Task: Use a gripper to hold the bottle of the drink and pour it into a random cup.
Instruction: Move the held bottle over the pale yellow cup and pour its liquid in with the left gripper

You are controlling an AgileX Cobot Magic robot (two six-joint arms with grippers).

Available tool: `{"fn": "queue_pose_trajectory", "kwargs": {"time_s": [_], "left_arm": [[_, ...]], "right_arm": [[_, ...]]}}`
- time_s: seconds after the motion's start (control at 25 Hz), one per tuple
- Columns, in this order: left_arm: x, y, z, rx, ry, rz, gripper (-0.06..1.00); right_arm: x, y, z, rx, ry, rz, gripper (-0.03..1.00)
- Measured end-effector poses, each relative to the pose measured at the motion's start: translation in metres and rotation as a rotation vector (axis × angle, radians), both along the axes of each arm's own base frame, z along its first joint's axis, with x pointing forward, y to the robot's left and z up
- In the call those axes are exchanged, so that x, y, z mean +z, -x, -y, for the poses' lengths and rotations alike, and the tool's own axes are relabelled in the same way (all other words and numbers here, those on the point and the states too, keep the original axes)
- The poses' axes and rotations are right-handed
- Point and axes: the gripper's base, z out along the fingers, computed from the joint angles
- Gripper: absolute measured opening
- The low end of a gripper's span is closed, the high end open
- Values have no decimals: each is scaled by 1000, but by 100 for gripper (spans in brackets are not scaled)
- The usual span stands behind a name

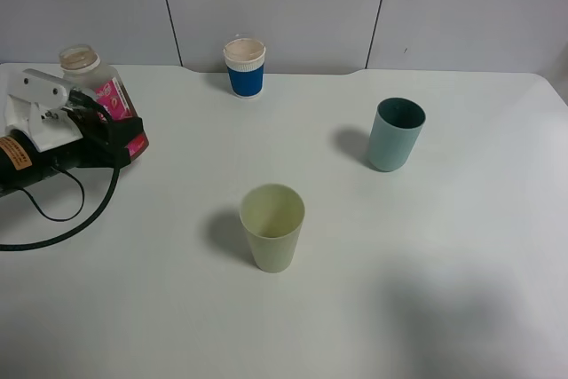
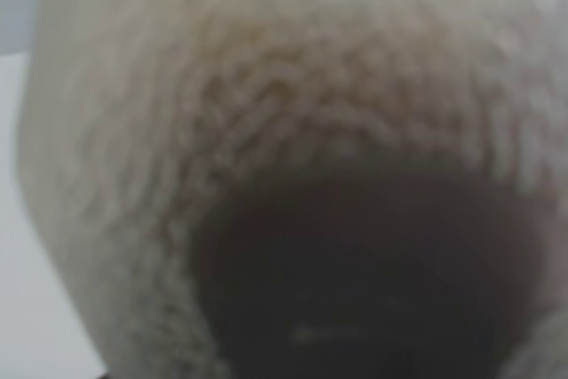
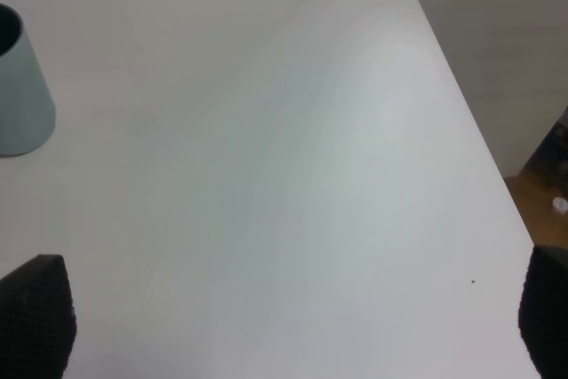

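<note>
closest to the camera, pretty much mid-table, is the pale yellow-green cup point(image 1: 272, 226), upright with its mouth open to the top, standing by itself on the white table point(image 1: 444, 308). a bit further back on the right there's a teal-grey tumbler point(image 1: 396, 133), also upright, well apart from the cup. the right gripper point(image 3: 291, 312) only shows up in its own wrist cam: two black tips spread wide, nothing between them but bare tabletop, and the teal tumbler off to one side.

over at the left edge, about level with the tumbler, the left gripper point(image 1: 114, 129) is clamped on the bottle point(image 1: 99, 82), black tips across the pink label, neck leaning slightly away. can't tell if it's resting on the table or lifted. the left wrist cam is just a blurry close-up of the bottle, darker down low.

furthest back, near the wall, is a white paper cup with a blue sleeve point(image 1: 244, 67).
</note>
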Motion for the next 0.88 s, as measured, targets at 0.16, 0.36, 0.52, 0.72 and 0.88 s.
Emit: {"fn": "queue_pose_trajectory", "kwargs": {"time_s": [0.16,0.36,0.52,0.72,0.88], "left_arm": [[11,9,1,-5,-23,42,33],[23,18,2,-8,-30,81,33],[28,23,13,-50,-72,65,33],[29,28,31,-100,-123,51,33],[27,31,43,-117,-166,34,33]], "right_arm": [[0,0,0,0,0,0,100],[0,0,0,0,0,0,100],[0,0,0,0,0,0,100],[0,0,0,0,0,0,100],[0,0,0,0,0,0,100]]}}
